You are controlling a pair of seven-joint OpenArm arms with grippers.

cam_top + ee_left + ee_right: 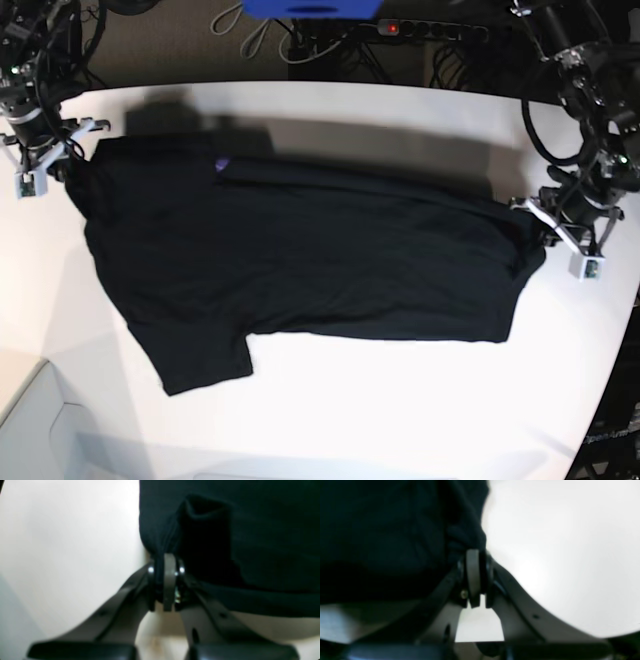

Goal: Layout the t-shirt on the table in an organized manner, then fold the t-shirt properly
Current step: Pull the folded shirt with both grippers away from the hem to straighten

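The black t-shirt (300,260) is stretched across the white table (400,400), plain side up, with a small purple patch (221,165) showing at a fold near the far edge. One sleeve (200,360) points toward the front. My left gripper (541,231) at the right is shut on the shirt's right edge; the left wrist view shows its jaws (166,557) pinching bunched black cloth (225,542). My right gripper (66,160) at the far left is shut on the shirt's left corner; the right wrist view shows its jaws (476,552) clamping cloth (395,530).
Cables, a blue object (310,8) and a power strip with a red light (392,28) lie beyond the table's back edge. The table's curved edge runs close behind my left gripper at the right. A grey surface (30,430) sits at the front left corner.
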